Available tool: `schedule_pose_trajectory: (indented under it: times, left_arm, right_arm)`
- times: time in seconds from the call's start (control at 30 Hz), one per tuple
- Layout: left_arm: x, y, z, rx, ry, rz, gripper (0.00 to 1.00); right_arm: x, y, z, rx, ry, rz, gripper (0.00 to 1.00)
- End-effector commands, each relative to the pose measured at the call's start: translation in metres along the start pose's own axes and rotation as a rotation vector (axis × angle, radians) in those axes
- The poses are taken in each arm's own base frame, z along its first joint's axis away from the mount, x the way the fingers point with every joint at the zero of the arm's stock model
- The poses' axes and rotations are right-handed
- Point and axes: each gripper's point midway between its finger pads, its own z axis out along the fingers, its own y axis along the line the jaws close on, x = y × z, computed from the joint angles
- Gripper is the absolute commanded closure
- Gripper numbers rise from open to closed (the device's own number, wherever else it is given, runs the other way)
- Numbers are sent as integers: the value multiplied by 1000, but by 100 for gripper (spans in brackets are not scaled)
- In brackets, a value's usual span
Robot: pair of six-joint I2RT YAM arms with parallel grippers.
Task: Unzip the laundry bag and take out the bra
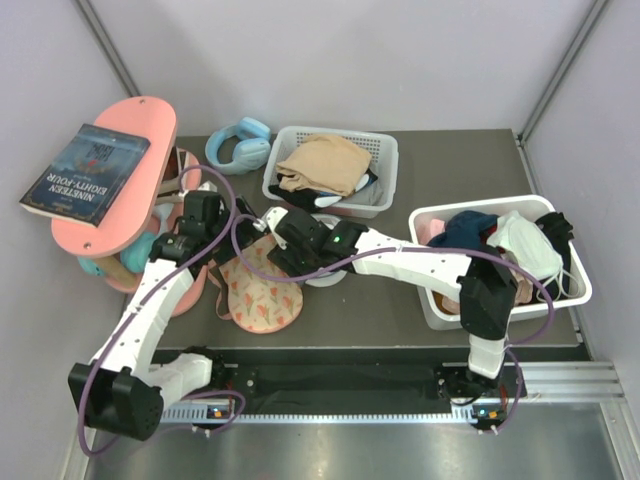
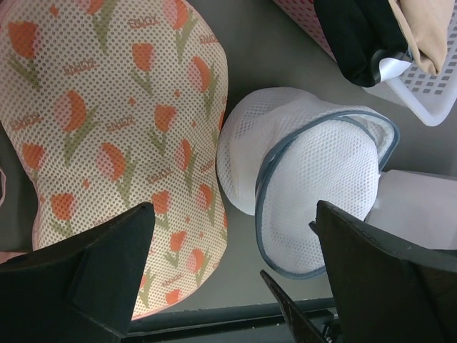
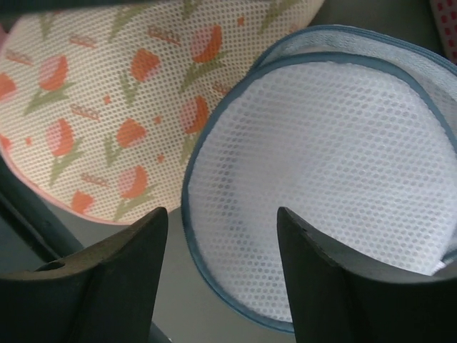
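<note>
I count two arms, both reaching in over the middle of the bench [image 1: 455,165]. There is one laundry bag [image 2: 314,179] and one bra [image 2: 107,143]. There are two white slatted baskets: one at the far side [image 1: 385,145] with a tan garment [image 1: 325,160] on top, and one at the right [image 1: 440,215] heaped with dark and white clothes. At the left I see one pink stand [image 1: 150,120] carrying one book [image 1: 85,175], and one pair of blue headphones [image 1: 240,145] lies behind it at the far side.

The bra lies flat on the bench, outside the bag and to its left, its edge right up against the white mesh. The bag sits tipped, a round mesh panel with a blue-grey rim facing up, and a second rim shows behind it.

The left gripper [image 2: 234,209] has its jaws spread wide and holds nothing. In its own view the bra lies by one finger and the bag by the other, with the line where they meet running between the two.

The right gripper [image 3: 221,214] also has its jaws apart. The rim of the bag's round panel curves through the gap between them, with most of the mesh by the right finger. I cannot tell whether either finger touches the mesh.
</note>
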Motion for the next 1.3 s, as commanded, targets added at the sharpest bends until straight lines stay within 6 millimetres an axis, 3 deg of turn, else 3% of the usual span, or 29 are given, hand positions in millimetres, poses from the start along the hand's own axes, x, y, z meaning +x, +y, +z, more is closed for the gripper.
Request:
schedule_pose_trajectory:
  times: [0.0,0.2,0.23,0.37,0.57,0.83,1.03,1.27]
  left_arm:
    - [-7,-3,-12,21,-41,6,1]
    - [-1,1,-9,18,-23,-2,1]
    - [-1,1,-7,15,-19,-1,1]
    - [4,1,3,24,12,21,2]
    - [14,4,23,7,95,37,4]
    - [13,-10,45,65,119,18,5]
    - [4,-35,56,161,116,-4,6]
    - [11,-38,79,172,166,10,9]
  right_arm:
    - [-24,-6,0,91,-82,-40,42]
    - [-23,2,-1,47,-80,-44,76]
    - [-26,3,-5,35,-93,-40,85]
    - [-30,8,-11,7,-116,-25,100]
    - [-48,-5,-34,16,-172,51,100]
    - [-61,-39,-66,-12,-269,225,100]
    - [-60,-50,-74,-36,-296,276,100]
    - [-63,-52,-83,-58,-332,307,100]
